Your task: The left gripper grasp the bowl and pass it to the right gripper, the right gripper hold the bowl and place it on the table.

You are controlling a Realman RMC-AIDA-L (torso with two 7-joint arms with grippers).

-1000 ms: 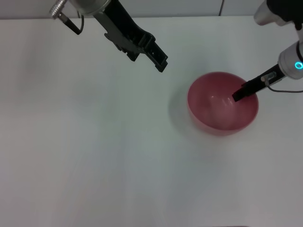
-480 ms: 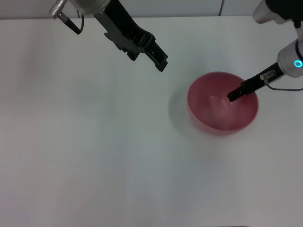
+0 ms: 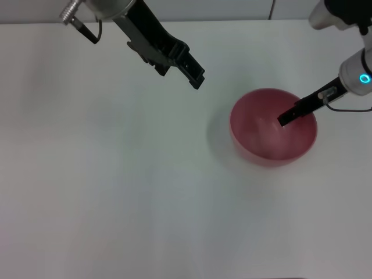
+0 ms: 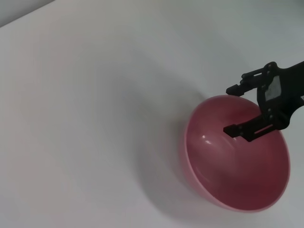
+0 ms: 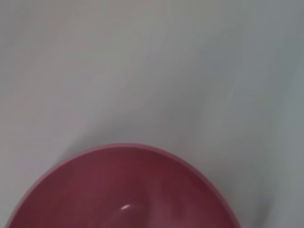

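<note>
The left gripper (image 3: 195, 72) is hanging over the far middle of the desk (image 3: 116, 192), holding nothing, and whether its fingers are parted or together is something I cannot tell from the head view. The bowl (image 3: 273, 135) is lying to that gripper's right and a little nearer the robot, well apart from it, sitting upright on the desk's right side. The right gripper (image 3: 286, 119) is much the closer of the two: it is reaching in from the right over the bowl's right rim, its tip inside the opening. The bowl is round, so no long axis is steering the approach; the rim wall is what matters. The left wrist view is showing what the head view does not: the right gripper's (image 4: 233, 109) two fingers standing apart, one outside the rim and one inside, seemingly clear of the wall. The right wrist view is showing only the bowl's (image 5: 118, 190) far rim and bare desk beyond.
</note>
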